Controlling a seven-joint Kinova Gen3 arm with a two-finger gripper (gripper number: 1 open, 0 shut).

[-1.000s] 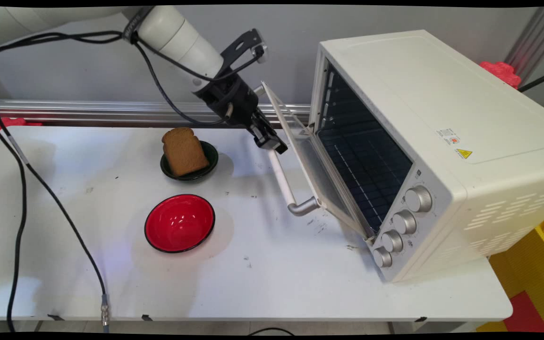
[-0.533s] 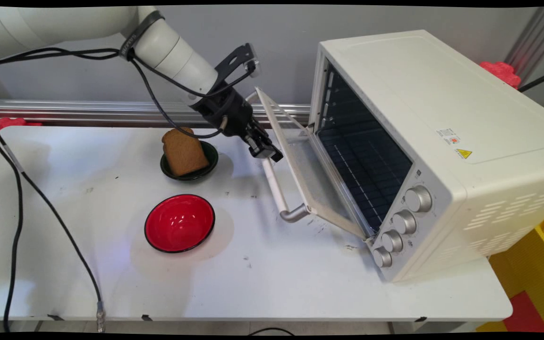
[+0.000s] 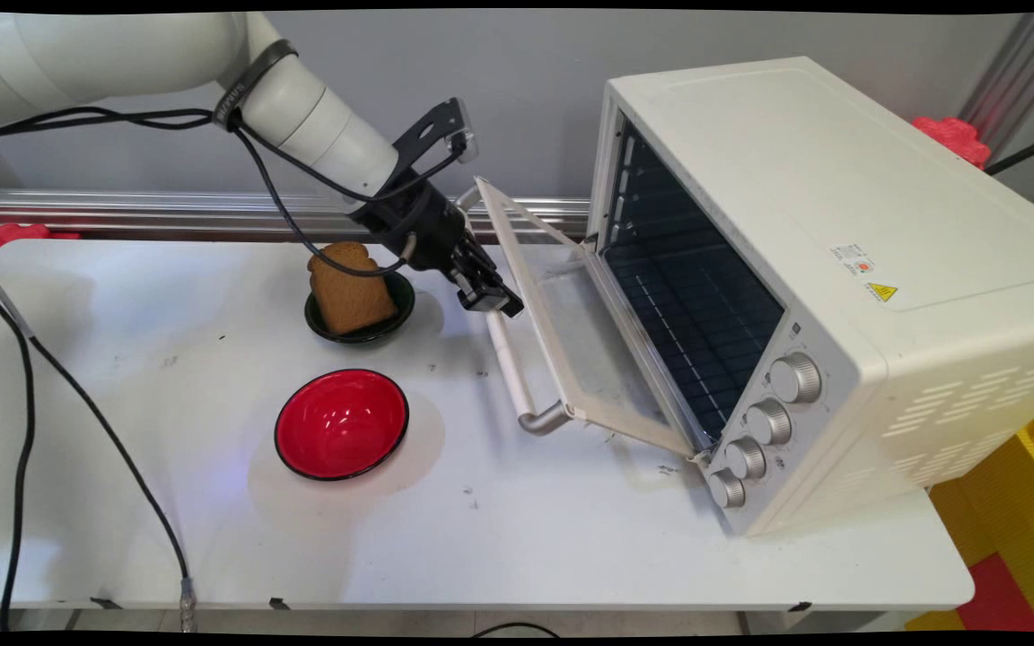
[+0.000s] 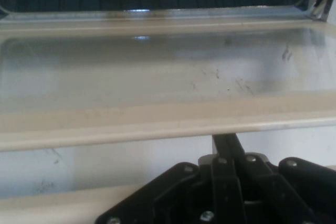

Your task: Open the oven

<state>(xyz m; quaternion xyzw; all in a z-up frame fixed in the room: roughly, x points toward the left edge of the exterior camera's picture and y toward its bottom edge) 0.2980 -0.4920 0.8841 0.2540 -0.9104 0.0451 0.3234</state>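
Pulling oven door (image 3: 571,341) lower than before; jaws on handle (image 3: 506,359)

You see a cream painted-metal oven (image 3: 840,269) with a smudged glass door (image 3: 580,345), a matt white handle bar (image 3: 508,359) and, beside it, a glossy red bowl (image 3: 342,423) on the scuffed white bench (image 3: 526,538).

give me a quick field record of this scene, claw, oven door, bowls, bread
claw: claw at the door handle, on its far end; it is shut
oven: cream toaster oven on the table's right side, four knobs on its front
door: glass door partly lowered, hinged at the bottom
bread: brown slice leaning in the dark green bowl, left of the claw
red bowl: red bowl nearer the camera, nothing in it
table: white table
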